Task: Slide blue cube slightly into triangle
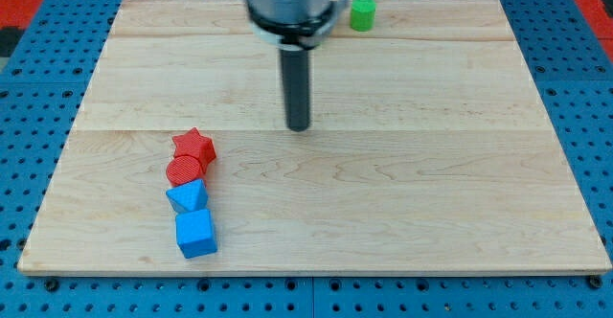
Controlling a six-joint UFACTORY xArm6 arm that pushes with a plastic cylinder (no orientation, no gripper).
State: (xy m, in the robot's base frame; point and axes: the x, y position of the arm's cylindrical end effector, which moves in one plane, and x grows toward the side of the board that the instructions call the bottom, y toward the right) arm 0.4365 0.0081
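Observation:
A blue cube (196,234) lies near the board's bottom left. Just above it, touching or nearly touching, is a blue triangle block (187,197). Above that sit a red cylinder (185,171) and a red star (193,147), forming a short column. My tip (299,126) is on the board at centre, well to the right of and above the column, apart from all blocks.
A green block (362,14) stands near the top edge, right of the arm's body. The wooden board (431,193) rests on a blue pegboard surface (594,88).

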